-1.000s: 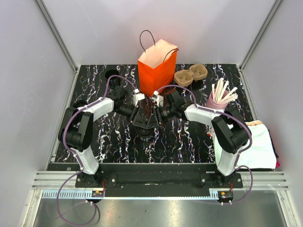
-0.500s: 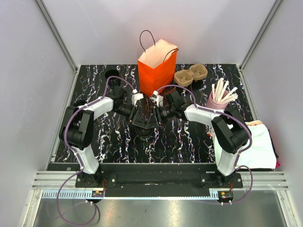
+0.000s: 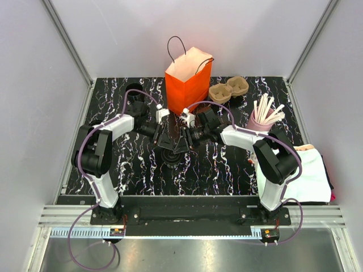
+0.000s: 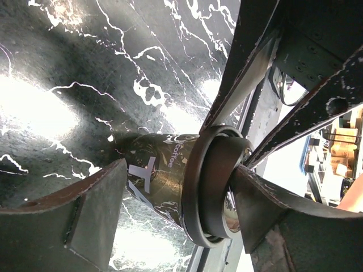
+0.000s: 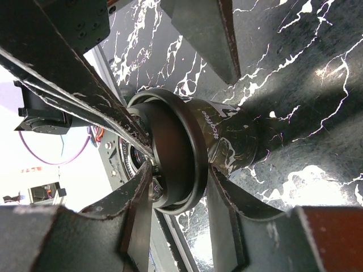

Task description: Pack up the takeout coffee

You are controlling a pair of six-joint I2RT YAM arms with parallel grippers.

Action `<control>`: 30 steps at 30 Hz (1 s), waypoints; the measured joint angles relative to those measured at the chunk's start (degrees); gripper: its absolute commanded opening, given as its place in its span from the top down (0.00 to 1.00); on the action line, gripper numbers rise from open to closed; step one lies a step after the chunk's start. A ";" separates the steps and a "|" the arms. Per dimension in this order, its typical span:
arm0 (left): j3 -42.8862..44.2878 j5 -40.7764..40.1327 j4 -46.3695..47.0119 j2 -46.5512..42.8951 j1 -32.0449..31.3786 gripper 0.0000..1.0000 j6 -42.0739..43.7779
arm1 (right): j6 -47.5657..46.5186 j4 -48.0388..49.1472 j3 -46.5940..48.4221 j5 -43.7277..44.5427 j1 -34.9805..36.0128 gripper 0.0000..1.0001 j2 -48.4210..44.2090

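Evidently the takeout coffee [image 4: 164, 181] stands at mid-table, just in front of the orange paper bag [image 3: 187, 85], with both grippers converged on it. The right gripper [image 5: 178, 181] is clamped on the cup at its black lid [image 5: 170, 153], one finger pressed to either side of the rim. The left gripper [image 4: 178, 175] has its jaws apart: one finger is clear of the cup wall, the other sits close to the lid.

The base appears to rest on the marbled table [image 3: 227, 170], not raised.

Risks: a grip taken at the lid alone could pop the lid or let the cup drop. The left finger near the rim could snag it and tip the cup.

The top view fixes the bag's position and shows the cup's lid at the gripper tips. Only the wrist views show the contact.
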 measured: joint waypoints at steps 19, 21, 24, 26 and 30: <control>1.36 5.92 -0.96 0.00 8.81 0.23 4.07 | -1.22 -1.88 0.50 -1.77 1.46 0.89 -0.11; 1.36 5.97 -4.00 0.00 9.01 0.24 7.17 | -1.31 -2.49 0.79 -1.70 1.46 0.89 -0.11; 1.16 6.14 -8.41 -0.02 9.09 0.25 12.02 | -1.70 -3.67 1.29 -1.62 1.49 0.90 -0.11; 0.48 6.12 -10.99 -0.09 9.09 0.26 15.02 | -2.08 -4.44 1.62 -1.53 1.51 0.91 -0.11; -1.38 6.01 -15.67 -0.22 9.16 0.30 19.87 | -2.67 -5.95 2.21 -1.05 1.66 0.91 -0.20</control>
